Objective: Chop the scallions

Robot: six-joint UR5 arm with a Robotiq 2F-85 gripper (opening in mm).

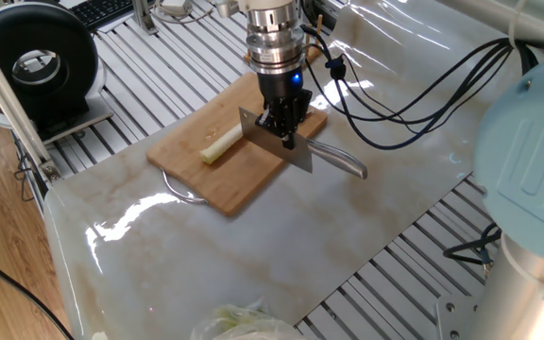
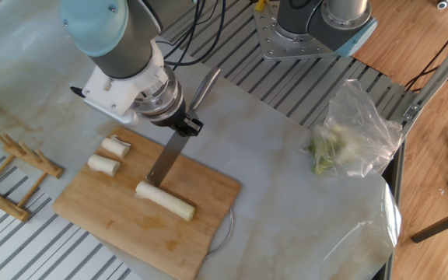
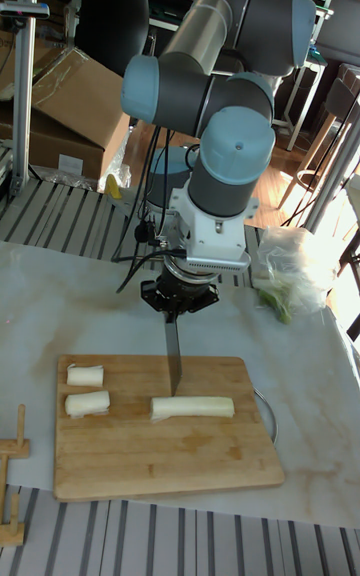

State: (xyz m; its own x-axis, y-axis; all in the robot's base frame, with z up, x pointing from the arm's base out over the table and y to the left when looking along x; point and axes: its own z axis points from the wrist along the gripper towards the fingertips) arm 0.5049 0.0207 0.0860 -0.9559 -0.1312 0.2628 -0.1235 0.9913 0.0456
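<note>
A long pale scallion stalk [image 2: 166, 200] [image 1: 221, 146] [image 3: 193, 407] lies on the wooden cutting board [image 2: 123, 233] [image 1: 196, 170] [image 3: 150, 456]. Two short cut chunks [image 2: 115, 146] [image 2: 103, 164] [image 3: 85, 375] [image 3: 86, 403] rest near the board's far end. My gripper [image 1: 282, 123] [image 2: 179, 124] [image 3: 177, 302] is shut on a knife [image 1: 281, 153] [image 2: 167, 158] [image 3: 173, 354], gripped on the blade just short of the handle. The blade points down, its edge at the end of the long stalk.
A clear plastic bag of leafy greens [image 2: 348, 136] [image 3: 290, 276] lies on the marble sheet beside the board. A small wooden rack [image 2: 10, 167] [image 3: 10, 496] stands past the board's end. Black cables [image 1: 414, 94] trail from the arm. A metal ring [image 1: 179, 192] sticks out under the board.
</note>
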